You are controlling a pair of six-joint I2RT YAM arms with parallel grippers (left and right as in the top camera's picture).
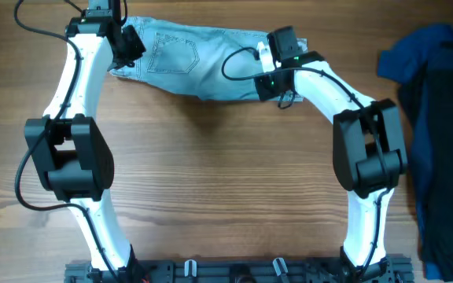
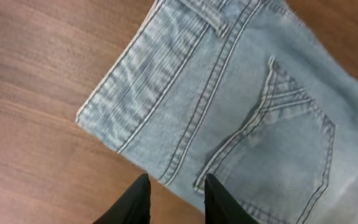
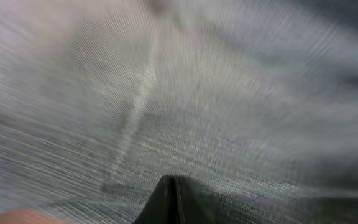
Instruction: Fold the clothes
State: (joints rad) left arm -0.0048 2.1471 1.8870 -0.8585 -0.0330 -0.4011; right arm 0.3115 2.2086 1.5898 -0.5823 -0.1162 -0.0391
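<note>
Wooden tabletop [image 1: 211,181] holds one pair of denim shorts [image 1: 195,67], my left gripper [image 2: 177,182] part open over the waistband edge, my right gripper [image 3: 171,184] pinched together against the cloth.

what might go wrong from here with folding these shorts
1. The left gripper is part open well above the waistband edge of the shorts; coming down to close there may catch only a sliver, which could slip.
2. The right gripper looks shut against blurred denim; how much cloth it holds is unclear, so the fold may drag unevenly.
</note>
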